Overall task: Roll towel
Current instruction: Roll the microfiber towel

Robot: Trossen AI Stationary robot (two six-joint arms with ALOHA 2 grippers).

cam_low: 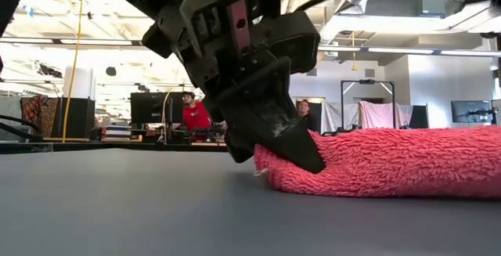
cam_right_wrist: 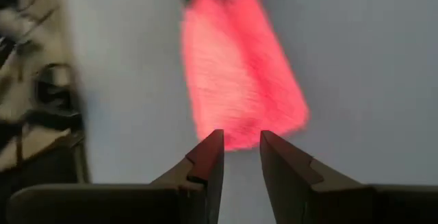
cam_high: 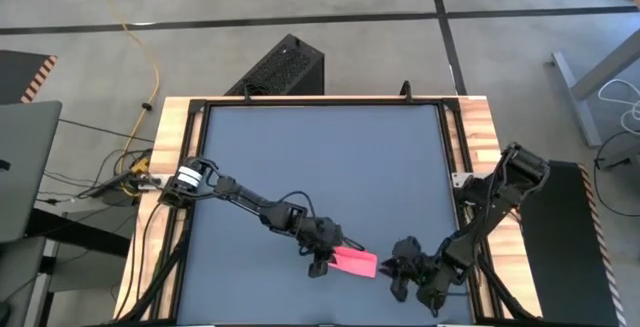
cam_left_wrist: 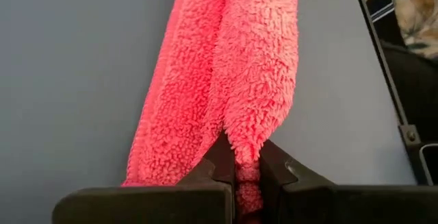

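Note:
The pink towel (cam_high: pixel 356 261) lies near the table's front edge, folded into a narrow strip several layers thick. It rests flat on the dark grey tabletop (cam_high: pixel 320 167). My left gripper (cam_high: pixel 322 259) is shut on the strip's left end, and it shows in the low view (cam_low: pixel 291 148) tipped down onto that end. My right gripper (cam_high: pixel 396 267) is open by a narrow gap (cam_right_wrist: pixel 241 150). It stands just off the strip's right end (cam_right_wrist: pixel 241 133) and I see no touch there. My left gripper pinches a raised fold at the towel's left end (cam_left_wrist: pixel 245 157) between its two fingers. The fingers (cam_low: pixel 301 150) slant down from the table's left and point along the strip. The rest of the towel (cam_left_wrist: pixel 226 66) lies on the table beyond the fingertips.
The table's wooden frame (cam_high: pixel 480 127) and black rails run along both sides. The front edge is close behind both grippers. A black box (cam_high: pixel 285 67) stands beyond the far edge. People show in the room behind the table (cam_low: pixel 196 115). The tabletop's far half is bare.

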